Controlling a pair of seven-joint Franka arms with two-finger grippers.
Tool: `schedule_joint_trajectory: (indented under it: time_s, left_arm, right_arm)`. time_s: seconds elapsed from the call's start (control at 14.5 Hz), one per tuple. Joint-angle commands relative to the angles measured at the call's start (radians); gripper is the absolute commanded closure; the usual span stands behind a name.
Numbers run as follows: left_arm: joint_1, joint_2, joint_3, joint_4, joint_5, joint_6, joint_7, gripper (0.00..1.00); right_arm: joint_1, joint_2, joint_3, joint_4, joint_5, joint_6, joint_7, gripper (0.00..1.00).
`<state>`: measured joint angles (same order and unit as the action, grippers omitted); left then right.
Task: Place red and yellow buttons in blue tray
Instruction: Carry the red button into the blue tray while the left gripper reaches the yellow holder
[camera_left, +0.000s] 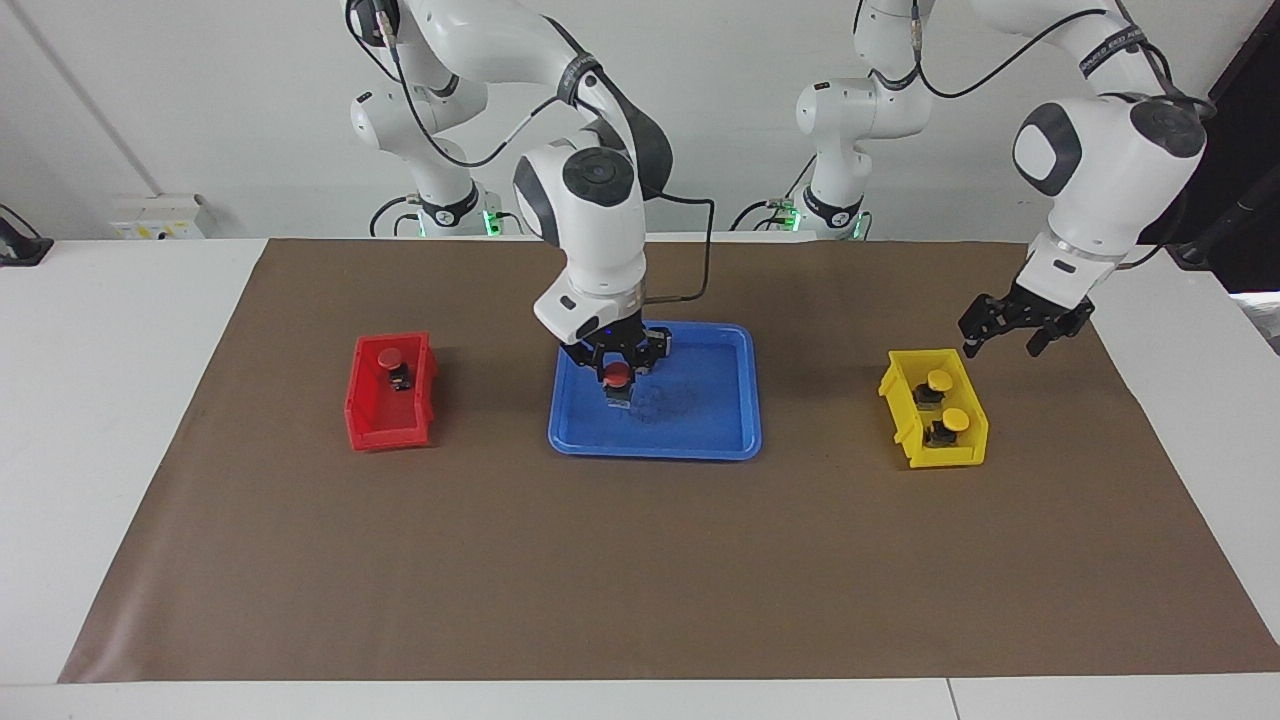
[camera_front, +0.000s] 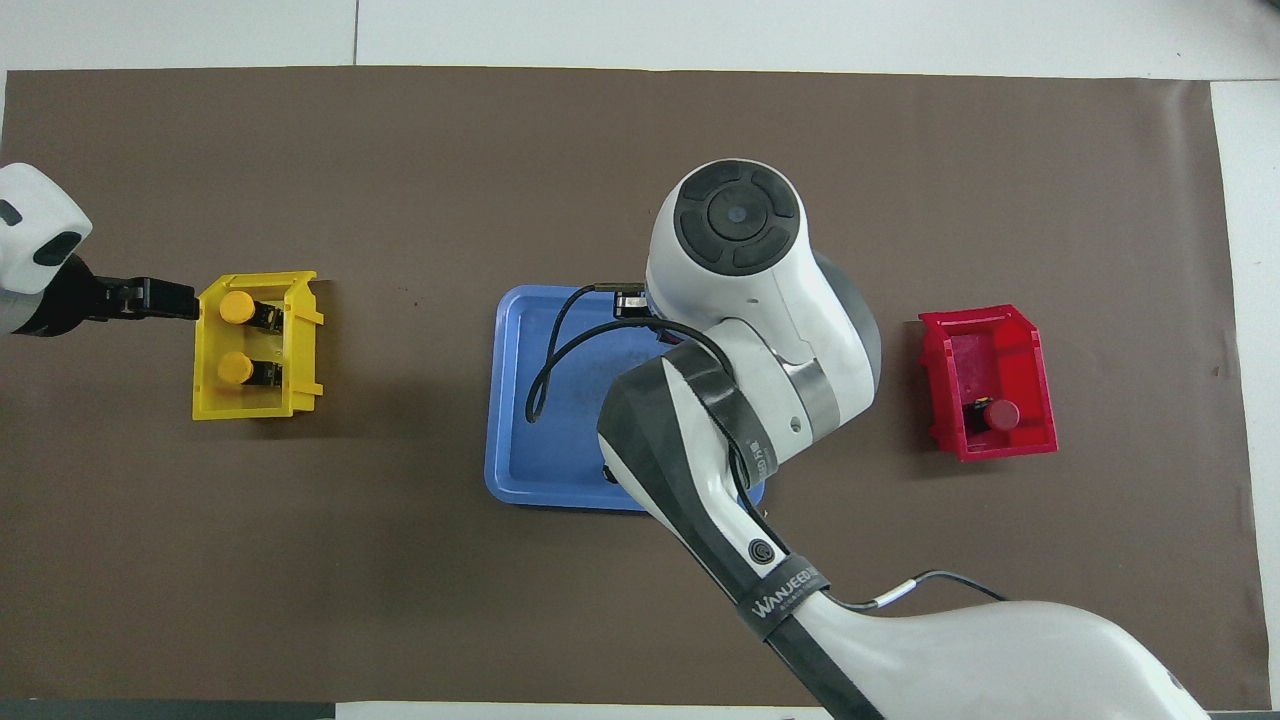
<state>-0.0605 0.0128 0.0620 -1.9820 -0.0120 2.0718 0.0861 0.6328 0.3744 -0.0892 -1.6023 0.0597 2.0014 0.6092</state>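
Observation:
My right gripper (camera_left: 620, 370) is shut on a red button (camera_left: 617, 375) and holds it well above the blue tray (camera_left: 700, 442), at the part toward the right arm's end. In the overhead view the arm hides that gripper and button above the tray (camera_front: 520, 420). A second red button (camera_left: 390, 360) lies in the red bin (camera_left: 372, 420), also seen from overhead (camera_front: 1000, 414). Two yellow buttons (camera_left: 939, 380) (camera_left: 955, 420) sit in the yellow bin (camera_left: 945, 458). My left gripper (camera_left: 1005, 345) is open and empty, above the mat beside the yellow bin's edge away from the tray.
A brown mat (camera_left: 640, 580) covers the table. The red bin (camera_front: 985, 345) stands toward the right arm's end and the yellow bin (camera_front: 205, 400) toward the left arm's end, with the tray between them. The right arm's cable (camera_front: 545, 370) hangs over the tray.

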Motion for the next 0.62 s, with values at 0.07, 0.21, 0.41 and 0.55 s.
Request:
schedule_joint_trajectory:
  time_s: [0.07, 0.21, 0.41, 0.55]
  left_arm:
    - [-0.010, 0.071, -0.004, -0.003, 0.006, 0.094, -0.014, 0.11]
    - [-0.021, 0.087, -0.005, -0.003, 0.004, 0.113, -0.028, 0.16]
    - [-0.021, 0.108, -0.005, -0.009, 0.003, 0.132, -0.026, 0.22]
    - [-0.021, 0.114, -0.005, -0.027, 0.001, 0.160, -0.028, 0.23]
  right_arm:
    - [0.054, 0.020, -0.007, -0.042, 0.017, 0.042, 0.052, 0.80]
    - [0.057, 0.028, -0.007, -0.068, 0.012, 0.074, 0.052, 0.78]
    - [0.061, 0.020, -0.007, -0.134, 0.011, 0.137, 0.053, 0.68]
    - [0.054, 0.021, -0.007, -0.134, 0.011, 0.142, 0.052, 0.42]
